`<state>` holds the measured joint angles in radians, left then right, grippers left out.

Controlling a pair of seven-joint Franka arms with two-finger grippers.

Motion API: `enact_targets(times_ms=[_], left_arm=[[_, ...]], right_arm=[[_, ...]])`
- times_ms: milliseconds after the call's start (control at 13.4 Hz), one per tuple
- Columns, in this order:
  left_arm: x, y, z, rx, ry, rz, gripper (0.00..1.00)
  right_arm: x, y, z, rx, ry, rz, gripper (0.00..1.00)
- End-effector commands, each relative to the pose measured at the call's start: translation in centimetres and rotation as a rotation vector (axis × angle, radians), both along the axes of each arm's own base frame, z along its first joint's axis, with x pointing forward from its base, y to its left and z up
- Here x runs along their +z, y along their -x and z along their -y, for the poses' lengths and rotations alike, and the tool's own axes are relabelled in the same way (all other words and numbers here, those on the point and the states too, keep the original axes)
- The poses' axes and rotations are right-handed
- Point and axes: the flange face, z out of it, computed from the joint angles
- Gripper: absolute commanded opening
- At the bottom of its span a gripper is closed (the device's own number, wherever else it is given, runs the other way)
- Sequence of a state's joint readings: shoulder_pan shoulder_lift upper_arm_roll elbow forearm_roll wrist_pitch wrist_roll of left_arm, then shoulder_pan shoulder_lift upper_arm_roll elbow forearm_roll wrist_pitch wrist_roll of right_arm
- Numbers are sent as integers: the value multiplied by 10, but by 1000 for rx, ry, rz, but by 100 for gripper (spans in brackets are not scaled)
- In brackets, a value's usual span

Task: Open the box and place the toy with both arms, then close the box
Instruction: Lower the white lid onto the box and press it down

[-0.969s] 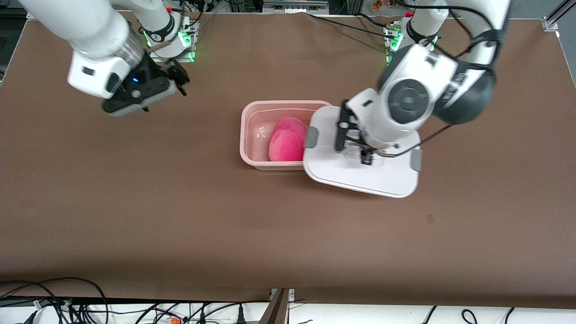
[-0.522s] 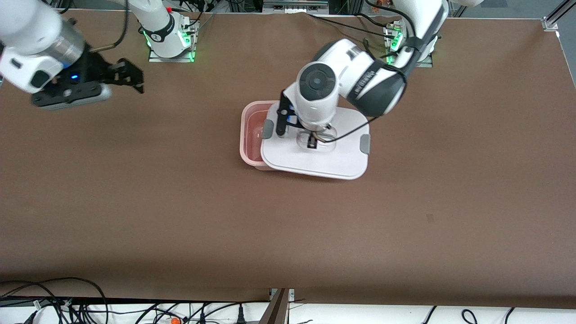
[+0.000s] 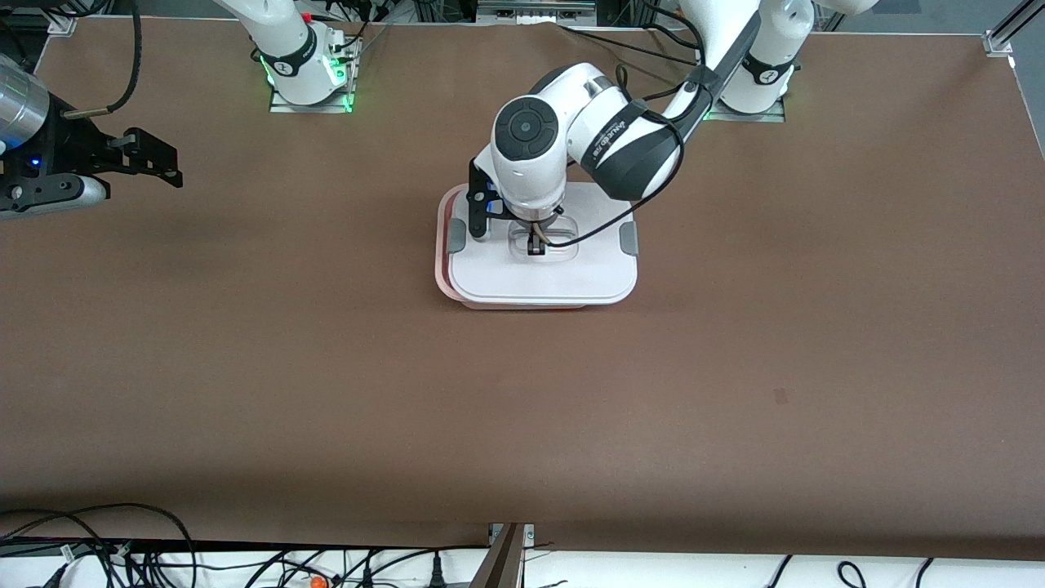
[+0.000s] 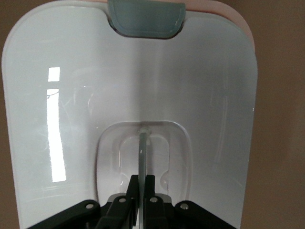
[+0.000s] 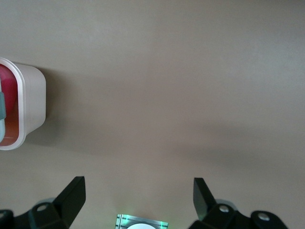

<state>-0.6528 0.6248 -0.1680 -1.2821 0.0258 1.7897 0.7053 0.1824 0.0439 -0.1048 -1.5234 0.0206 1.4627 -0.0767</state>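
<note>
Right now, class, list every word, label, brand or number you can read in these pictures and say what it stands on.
White lettering on the black band of the left arm: there, but too small and tilted to read.
The lid, the box, the left gripper shut on the lid's handle, and the right gripper, open over bare table: no text.

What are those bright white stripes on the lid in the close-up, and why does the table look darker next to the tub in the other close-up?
Left wrist view: the stripes are glare, overhead light mirrored in the glossy white lid. Right wrist view: the pink box casts a soft shadow on the brown table. Front view: even lighting, green lamps glowing at the arm bases.
</note>
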Motion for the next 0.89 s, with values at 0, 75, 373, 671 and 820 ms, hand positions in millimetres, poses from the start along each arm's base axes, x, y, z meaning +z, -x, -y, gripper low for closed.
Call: enact_targets(times_ms=[0,75,373,671,820], left_arm=[[-2,-3,17,40,3,22,0],[-4,-2,19,51,1,21,0],[-15,3,25,78,-15,16,0],[-24,1,28,81,-8,21,0],[-26,1,31,90,0,27,0]], right_arm=[[3,8,-6,-121,18,-6,100],[6,8,-11,-114,15,7,100],[8,8,-10,-105,22,8,100],[10,5,-10,-103,12,22,100],[10,6,-12,-99,17,22,100]])
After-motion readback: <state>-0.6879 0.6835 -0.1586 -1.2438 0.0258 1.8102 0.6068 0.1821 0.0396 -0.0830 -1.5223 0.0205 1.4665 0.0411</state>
